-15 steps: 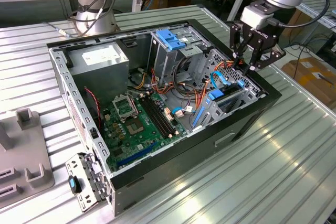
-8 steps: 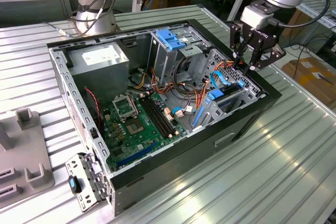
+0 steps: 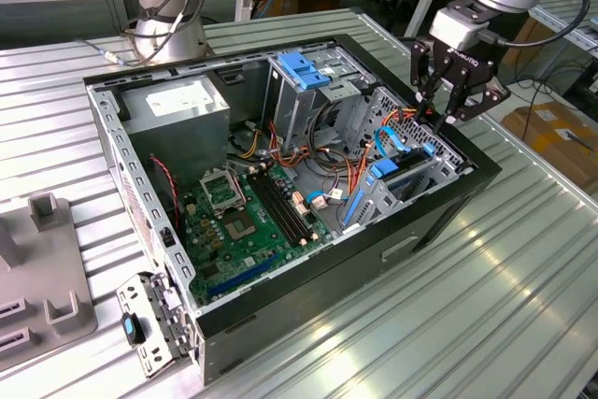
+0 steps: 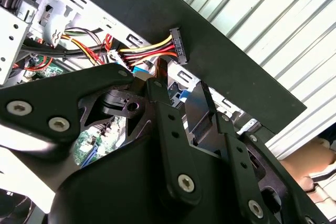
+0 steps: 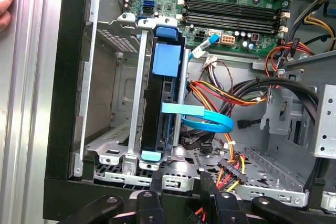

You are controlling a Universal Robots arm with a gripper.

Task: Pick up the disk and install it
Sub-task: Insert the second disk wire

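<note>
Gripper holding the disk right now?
No. In the first wrist view the disk stands on edge inside the drive cage, and the gripper is open with nothing between its fingers.

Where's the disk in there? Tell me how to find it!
Find the open black computer case on the ribbed metal table. At the exterior view's right end of it, under the gripper, a grey metal cage holds the disk standing on edge. It is the only dark slab with a bright blue frame, unlike the thin blue cable beside it.
</note>
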